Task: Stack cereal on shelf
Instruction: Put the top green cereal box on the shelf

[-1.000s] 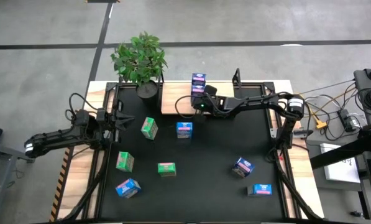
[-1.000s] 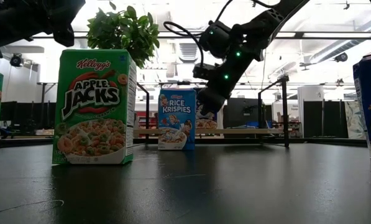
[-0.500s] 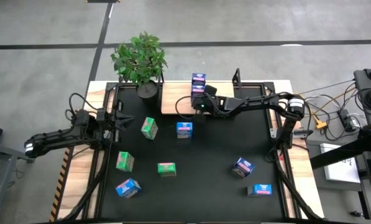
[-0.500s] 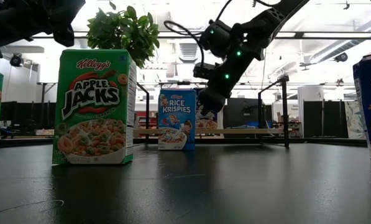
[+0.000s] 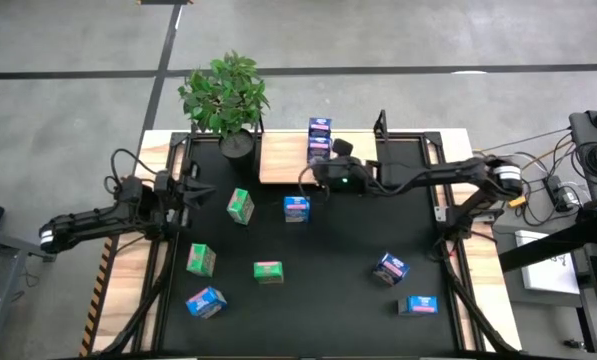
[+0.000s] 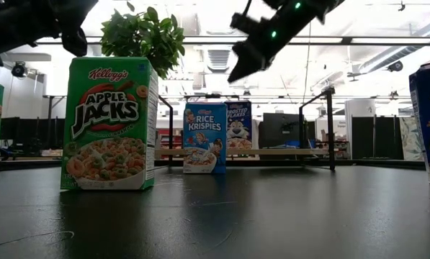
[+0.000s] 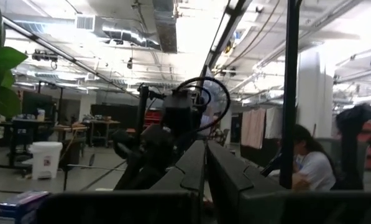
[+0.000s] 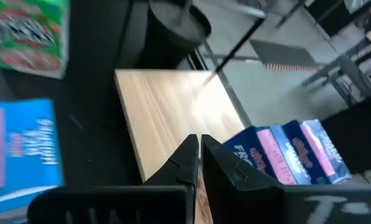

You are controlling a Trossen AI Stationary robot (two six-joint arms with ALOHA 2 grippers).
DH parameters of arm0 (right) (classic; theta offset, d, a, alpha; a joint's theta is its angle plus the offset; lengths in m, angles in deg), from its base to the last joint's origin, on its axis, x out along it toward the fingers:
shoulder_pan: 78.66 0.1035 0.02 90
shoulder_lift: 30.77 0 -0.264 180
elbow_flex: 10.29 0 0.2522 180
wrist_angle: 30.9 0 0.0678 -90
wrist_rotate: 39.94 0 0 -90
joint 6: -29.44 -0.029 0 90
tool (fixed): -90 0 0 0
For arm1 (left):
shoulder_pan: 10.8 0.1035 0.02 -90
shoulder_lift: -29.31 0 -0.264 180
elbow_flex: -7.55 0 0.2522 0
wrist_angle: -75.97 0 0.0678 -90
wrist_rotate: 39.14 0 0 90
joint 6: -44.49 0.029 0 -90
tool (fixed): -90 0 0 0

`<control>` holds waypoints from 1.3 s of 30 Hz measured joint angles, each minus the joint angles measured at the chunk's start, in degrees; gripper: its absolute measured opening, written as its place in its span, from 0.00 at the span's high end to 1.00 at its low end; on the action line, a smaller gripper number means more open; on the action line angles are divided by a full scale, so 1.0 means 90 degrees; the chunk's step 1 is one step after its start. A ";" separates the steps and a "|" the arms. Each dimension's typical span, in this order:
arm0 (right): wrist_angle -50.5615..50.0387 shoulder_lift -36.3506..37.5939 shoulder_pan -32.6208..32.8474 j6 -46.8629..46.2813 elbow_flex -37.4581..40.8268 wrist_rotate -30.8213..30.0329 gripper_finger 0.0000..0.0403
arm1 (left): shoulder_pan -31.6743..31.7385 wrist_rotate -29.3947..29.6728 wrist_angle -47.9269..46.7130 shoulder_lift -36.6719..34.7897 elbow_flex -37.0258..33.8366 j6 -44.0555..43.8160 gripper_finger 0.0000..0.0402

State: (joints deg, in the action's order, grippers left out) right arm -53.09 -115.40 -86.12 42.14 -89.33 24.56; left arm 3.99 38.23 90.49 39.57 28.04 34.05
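Two blue cereal cartons stand upright on the shelf (image 5: 283,160), a pale wood board at the table's far side; the low view shows the nearer one on its bottom end. My right gripper (image 5: 320,168) hangs shut in the air above the shelf's near edge, clear of those cartons (image 8: 284,152); its fingertips (image 8: 197,149) meet over the board (image 8: 173,106). On the black mat stand or lie several more cartons, among them a blue one (image 5: 296,207) and a green one (image 5: 240,205). My left gripper (image 5: 194,190) waits shut at the left (image 7: 205,163).
A potted plant (image 5: 226,95) stands at the shelf's left end and a small black stand (image 5: 381,125) at its right. More cartons lie toward the near edge (image 5: 268,270) (image 5: 390,267) (image 5: 419,305). A person (image 7: 306,165) sits in the room beyond.
My right gripper, shut throughout, has risen and drawn back from the blue cartons on the shelf, toward the table's near and right edges. The cartons have stayed upright on the shelf. The low view now shows the nearer one uncovered.
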 joint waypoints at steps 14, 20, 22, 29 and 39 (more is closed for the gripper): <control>0.1993 0.1557 0.0704 -0.0018 0.2067 0.0018 0.97 | -0.0364 -0.0004 0.1809 0.1087 0.0021 -0.0290 1.00; 0.2674 0.2149 0.0719 0.0048 0.2812 0.0227 0.97 | -0.0500 -0.0002 0.1898 0.2126 0.0725 -0.0310 1.00; 0.2802 0.2315 0.0718 0.0160 0.2930 0.0231 0.97 | -0.0520 -0.0007 0.1627 0.2489 0.1086 -0.0432 1.00; 0.3020 0.2744 0.0718 0.0678 0.3126 0.0238 0.97 | -0.0522 0.0041 -0.2601 0.3311 0.3197 -0.1424 1.00; 0.3023 0.2898 0.0716 0.1226 0.3129 0.0236 0.97 | -0.0762 0.0653 -1.0036 0.5151 0.5990 -0.3446 1.00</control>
State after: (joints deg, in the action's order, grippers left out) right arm -25.89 -89.31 -79.68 53.18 -61.17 26.68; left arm -2.87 44.12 0.16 85.94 81.95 3.03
